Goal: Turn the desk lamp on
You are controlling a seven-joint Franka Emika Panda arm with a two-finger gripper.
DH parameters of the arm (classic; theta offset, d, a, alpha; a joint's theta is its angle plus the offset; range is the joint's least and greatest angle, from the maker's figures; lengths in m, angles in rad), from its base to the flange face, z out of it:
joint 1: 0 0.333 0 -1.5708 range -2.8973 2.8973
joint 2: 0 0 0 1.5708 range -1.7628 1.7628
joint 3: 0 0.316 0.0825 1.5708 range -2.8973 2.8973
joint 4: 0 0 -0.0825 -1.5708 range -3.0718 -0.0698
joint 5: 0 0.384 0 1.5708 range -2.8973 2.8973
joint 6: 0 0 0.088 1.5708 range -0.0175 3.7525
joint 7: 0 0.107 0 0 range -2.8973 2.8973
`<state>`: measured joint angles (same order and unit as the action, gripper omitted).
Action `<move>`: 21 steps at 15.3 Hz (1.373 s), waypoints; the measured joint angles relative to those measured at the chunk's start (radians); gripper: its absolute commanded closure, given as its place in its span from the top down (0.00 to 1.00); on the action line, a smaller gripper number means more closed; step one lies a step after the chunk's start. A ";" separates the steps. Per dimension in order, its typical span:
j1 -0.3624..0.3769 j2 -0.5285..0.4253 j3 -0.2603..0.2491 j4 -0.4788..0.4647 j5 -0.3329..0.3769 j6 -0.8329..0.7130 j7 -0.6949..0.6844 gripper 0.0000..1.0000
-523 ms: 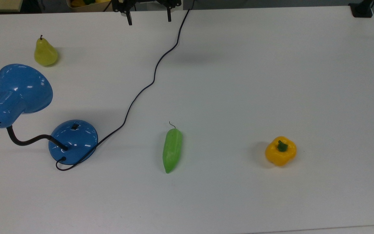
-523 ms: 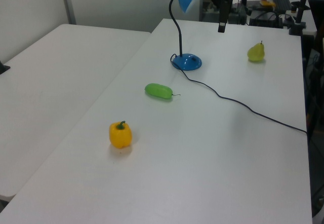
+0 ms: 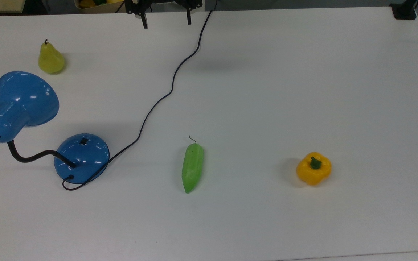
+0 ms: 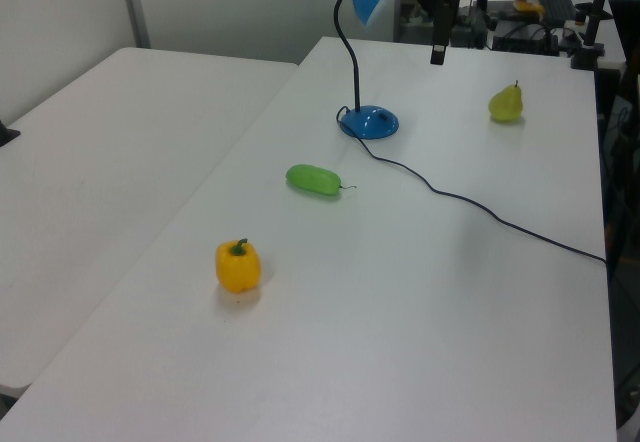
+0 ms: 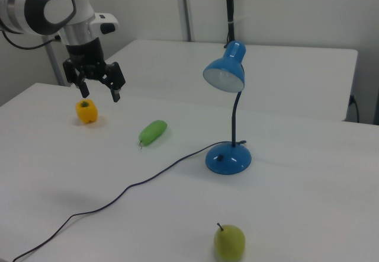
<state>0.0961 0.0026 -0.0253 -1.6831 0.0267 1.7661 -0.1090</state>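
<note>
One gripper, fingers spread and empty, hangs high and well apart from the desk lamp (unlit), whose base switch lies toward the top view's lower left.

The top view looks almost straight down on my white rectangular worktop, with my two-finger gripper at its upper edge. The left view stands off the corner nearest the glossy yellow bell pepper and faces along the worktop towards the glossy blue metal desk lamp. The right view sits low and close by the yellow-green pear, facing my gripper. All three share lamp, pepper and pear.
</note>
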 measured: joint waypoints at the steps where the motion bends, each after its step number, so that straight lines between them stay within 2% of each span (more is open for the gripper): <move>1: 0.000 0.000 0.000 0.000 0.000 0.000 0.000 1.00; 6: -0.001 0.000 -0.001 0.000 0.000 0.000 -0.002 1.00; 7: -0.001 0.000 -0.001 0.000 0.000 0.000 -0.002 0.96; 12: -0.001 0.000 -0.002 0.000 0.000 0.000 -0.003 0.59; 15: -0.002 0.000 -0.003 0.000 0.000 0.000 -0.004 0.51; 19: -0.002 0.000 -0.003 0.000 0.000 0.000 -0.004 0.25; 21: -0.002 0.000 -0.004 0.000 0.000 0.000 -0.004 0.17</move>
<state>0.0938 0.0027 -0.0289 -1.6832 0.0267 1.7661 -0.1126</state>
